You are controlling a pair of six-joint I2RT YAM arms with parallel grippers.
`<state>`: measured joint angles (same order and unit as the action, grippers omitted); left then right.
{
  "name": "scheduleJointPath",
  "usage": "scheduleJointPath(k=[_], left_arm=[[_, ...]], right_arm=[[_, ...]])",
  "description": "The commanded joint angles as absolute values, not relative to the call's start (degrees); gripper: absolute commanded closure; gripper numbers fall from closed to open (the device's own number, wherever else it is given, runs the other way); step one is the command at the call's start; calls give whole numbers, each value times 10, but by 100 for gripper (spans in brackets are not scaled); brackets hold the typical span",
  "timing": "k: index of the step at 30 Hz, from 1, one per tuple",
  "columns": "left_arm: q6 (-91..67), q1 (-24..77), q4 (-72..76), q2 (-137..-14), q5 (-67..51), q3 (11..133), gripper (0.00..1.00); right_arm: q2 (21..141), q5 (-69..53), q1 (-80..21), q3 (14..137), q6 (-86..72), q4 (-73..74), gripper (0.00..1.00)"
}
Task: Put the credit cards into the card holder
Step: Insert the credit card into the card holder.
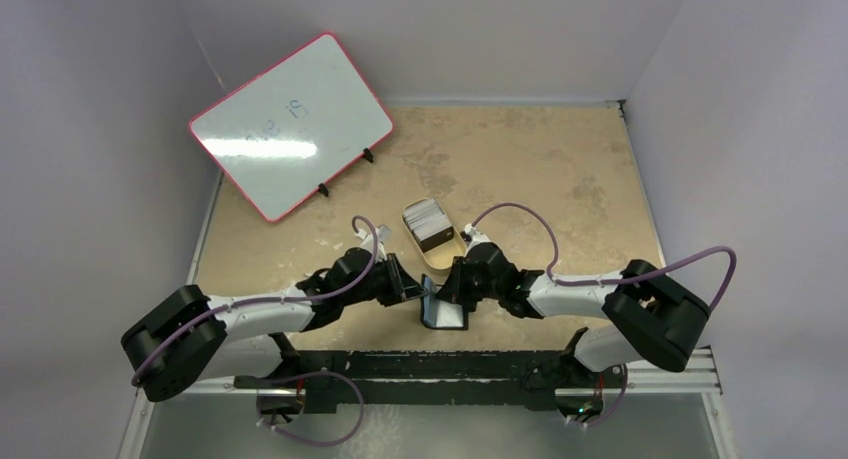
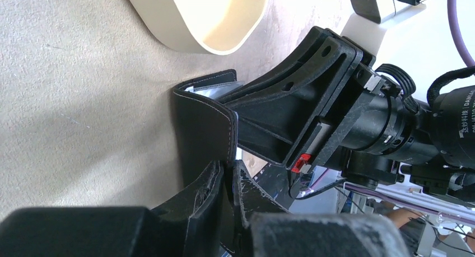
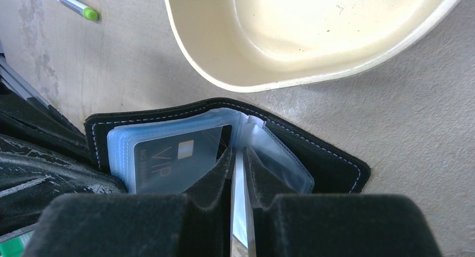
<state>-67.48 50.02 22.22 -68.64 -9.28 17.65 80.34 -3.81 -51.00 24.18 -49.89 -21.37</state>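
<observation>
The black card holder (image 1: pixel 445 314) stands open near the table's front, between both grippers. My left gripper (image 2: pixel 234 170) is shut on its black stitched cover (image 2: pixel 201 122) and holds it open. My right gripper (image 3: pixel 238 170) is shut at the bluish plastic sleeves (image 3: pixel 168 145) of the card holder (image 3: pixel 330 156). One sleeve holds a dark VIP card. The credit cards (image 1: pixel 425 216) lie stacked in the far end of the tan tin (image 1: pixel 440 254).
The tan tin's rim (image 3: pixel 224 83) lies just beyond the card holder. A pen with a green tip (image 3: pixel 70 2) lies to the far left of it. A pink-framed whiteboard (image 1: pixel 290 124) stands at the back left.
</observation>
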Motion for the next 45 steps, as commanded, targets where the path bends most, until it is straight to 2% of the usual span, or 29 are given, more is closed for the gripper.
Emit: scheduleJointPath(k=[1, 11, 15, 22, 30, 38, 43, 45], left_arm=[[-682, 502, 274, -686, -101, 175, 90], [-679, 502, 271, -688, -101, 175, 89], [-675, 502, 262, -689, -96, 175, 92], [-650, 502, 179, -688, -67, 199, 93], [-625, 503, 111, -684, -47, 225, 83], [-613, 503, 88, -692, -45, 243, 80], [-607, 504, 60, -683, -43, 255, 99], [-601, 504, 24, -671, -26, 269, 100]], right_arm=[[810, -35, -513, 238, -497, -214, 88], [810, -36, -513, 239, -497, -213, 88], [809, -35, -513, 241, -497, -210, 88], [808, -34, -513, 242, -496, -208, 88], [807, -33, -513, 244, -496, -205, 87], [803, -29, -514, 254, -492, -194, 86], [790, -31, -517, 267, -492, -173, 83], [762, -26, -518, 273, -493, -148, 82]])
